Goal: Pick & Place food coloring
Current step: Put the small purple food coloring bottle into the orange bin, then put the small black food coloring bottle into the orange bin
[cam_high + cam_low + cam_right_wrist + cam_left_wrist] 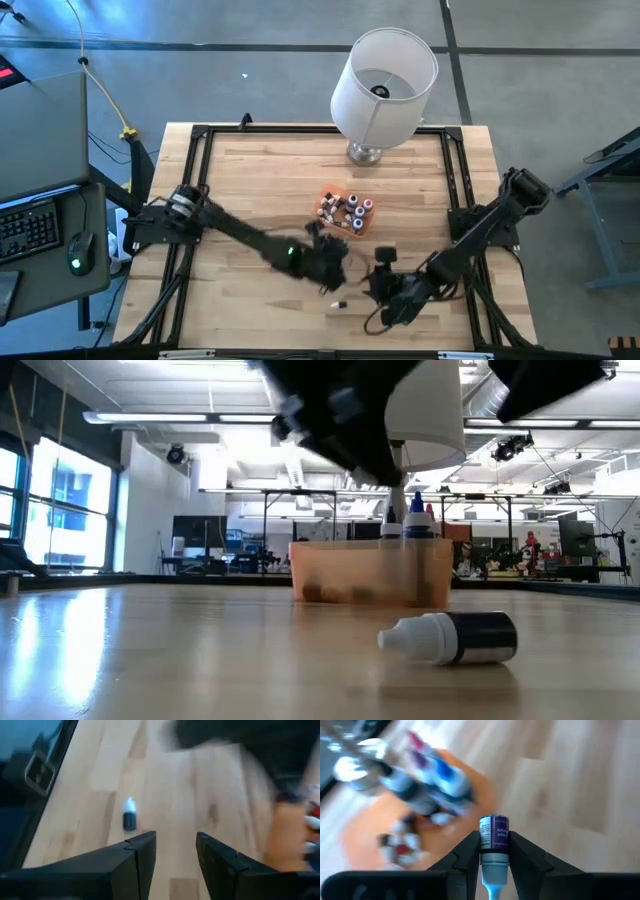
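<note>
Pinching a purple-labelled bottle, the left gripper hovers beside the orange box, which holds several bottles; one bottle lies outside, near the right gripper's spread, empty fingers.

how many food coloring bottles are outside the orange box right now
2: one bottle clamped in the left gripper near the orange box, one lying on the table ahead of the open right gripper. Others may be hidden.

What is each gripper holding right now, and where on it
The left gripper pinches a purple-labelled bottle by its body and neck. The right gripper is open, holding nothing.
</note>
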Available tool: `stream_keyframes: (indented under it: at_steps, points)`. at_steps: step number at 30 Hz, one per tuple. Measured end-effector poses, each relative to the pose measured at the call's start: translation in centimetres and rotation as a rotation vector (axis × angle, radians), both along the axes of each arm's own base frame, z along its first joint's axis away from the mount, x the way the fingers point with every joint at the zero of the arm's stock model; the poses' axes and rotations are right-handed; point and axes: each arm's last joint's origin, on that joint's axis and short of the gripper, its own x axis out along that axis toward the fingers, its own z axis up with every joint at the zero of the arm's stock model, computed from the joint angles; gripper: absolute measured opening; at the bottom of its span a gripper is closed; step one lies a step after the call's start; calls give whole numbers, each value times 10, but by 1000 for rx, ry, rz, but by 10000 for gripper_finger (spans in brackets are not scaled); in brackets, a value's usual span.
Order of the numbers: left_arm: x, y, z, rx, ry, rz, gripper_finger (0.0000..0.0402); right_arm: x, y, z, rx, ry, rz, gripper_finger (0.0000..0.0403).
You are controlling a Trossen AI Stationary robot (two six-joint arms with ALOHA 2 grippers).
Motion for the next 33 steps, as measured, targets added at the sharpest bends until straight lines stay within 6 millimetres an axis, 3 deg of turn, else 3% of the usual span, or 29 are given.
stream_keyframes:
  at_steps: [4, 10, 14, 22, 29, 33]
  points:
    - [18, 41, 23, -79, 20, 43, 91, 9, 20, -30, -40, 8, 62, 133]
    - [30, 104, 17, -243, 117, 47, 92, 30, 39, -79, -169, -22, 204, 136]
    - [26, 130, 13, -263, 192, 97, 92, 41, 40, -94, -155, -46, 202, 156]
    - [21, 148, 8, -353, 292, 51, 117, 54, 34, -88, -5, -124, 95, 204]
    - [22, 148, 9, -323, 298, 18, 196, 51, 39, -89, 85, -106, 66, 203]
    - [21, 146, 9, -372, 308, -14, 212, 47, 43, -89, 68, -114, 52, 200]
